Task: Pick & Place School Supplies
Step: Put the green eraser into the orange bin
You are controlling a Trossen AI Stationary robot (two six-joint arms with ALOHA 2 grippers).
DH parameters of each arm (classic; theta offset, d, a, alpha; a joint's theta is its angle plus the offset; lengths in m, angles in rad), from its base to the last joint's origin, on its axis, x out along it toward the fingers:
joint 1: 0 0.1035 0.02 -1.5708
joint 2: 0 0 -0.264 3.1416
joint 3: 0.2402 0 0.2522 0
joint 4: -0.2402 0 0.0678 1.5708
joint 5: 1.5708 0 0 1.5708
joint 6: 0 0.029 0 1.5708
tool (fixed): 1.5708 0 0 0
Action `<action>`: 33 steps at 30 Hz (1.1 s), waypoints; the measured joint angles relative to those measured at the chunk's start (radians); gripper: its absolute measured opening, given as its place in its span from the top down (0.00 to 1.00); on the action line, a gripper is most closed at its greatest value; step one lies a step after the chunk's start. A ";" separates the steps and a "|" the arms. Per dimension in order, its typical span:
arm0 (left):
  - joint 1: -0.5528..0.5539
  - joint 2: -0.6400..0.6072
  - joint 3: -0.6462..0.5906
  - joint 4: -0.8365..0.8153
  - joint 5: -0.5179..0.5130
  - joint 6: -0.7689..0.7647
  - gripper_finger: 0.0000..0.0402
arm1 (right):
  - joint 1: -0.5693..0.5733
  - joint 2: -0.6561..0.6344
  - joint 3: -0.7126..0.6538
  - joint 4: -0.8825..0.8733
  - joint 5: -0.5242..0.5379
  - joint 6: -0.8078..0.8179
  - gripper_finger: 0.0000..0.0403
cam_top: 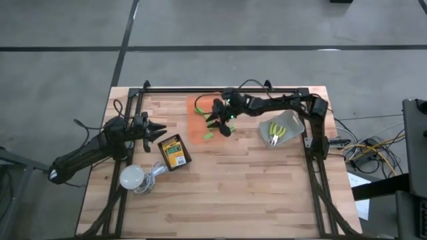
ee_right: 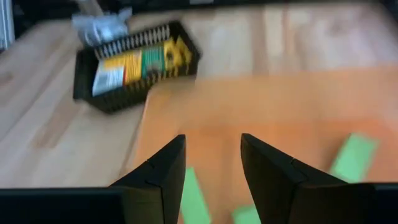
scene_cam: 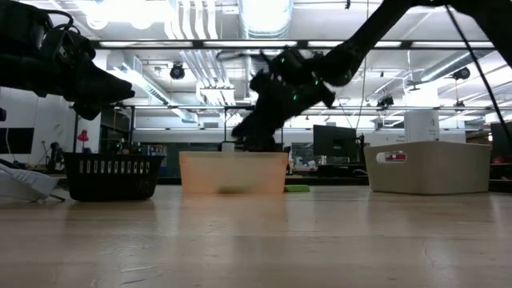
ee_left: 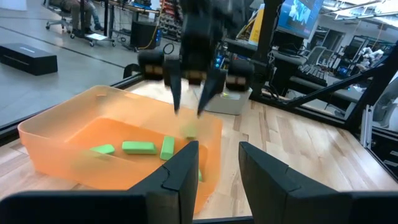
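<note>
Fingers of the right gripper [ee_left: 189, 102] hang spread and empty over the orange tray [ee_left: 56, 134] holding green blocks [ee_left: 138, 147]; left gripper [cam_top: 160, 131] waits, fingers parted.

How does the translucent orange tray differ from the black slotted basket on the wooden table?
The translucent orange tray has smooth see-through walls, while the black slotted basket is dark and ribbed. The tray holds loose bright green blocks; the basket holds yellow-and-green crayon boxes. The right gripper hangs open above the tray, whereas the left gripper waits beside the basket. Both are open-topped containers standing on the table.
</note>
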 joint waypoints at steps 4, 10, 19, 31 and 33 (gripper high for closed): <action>0.000 0.000 0.000 0.000 0.000 0.000 0.70 | -0.030 -0.091 -0.006 -0.048 -0.002 -0.064 0.63; 0.000 0.000 0.000 0.000 0.000 0.000 0.70 | -0.118 -0.216 -0.085 -0.145 -0.135 -0.210 0.62; 0.000 0.000 0.000 0.000 0.000 0.000 0.70 | -0.168 -0.312 -0.255 -0.288 -0.066 -0.421 0.51; 0.000 0.000 0.000 0.000 0.000 0.000 0.70 | -0.127 -0.210 -0.253 -0.323 0.027 -0.411 0.48; 0.000 0.000 0.000 0.000 0.000 0.000 0.70 | -0.128 -0.185 -0.245 -0.327 0.028 -0.411 0.48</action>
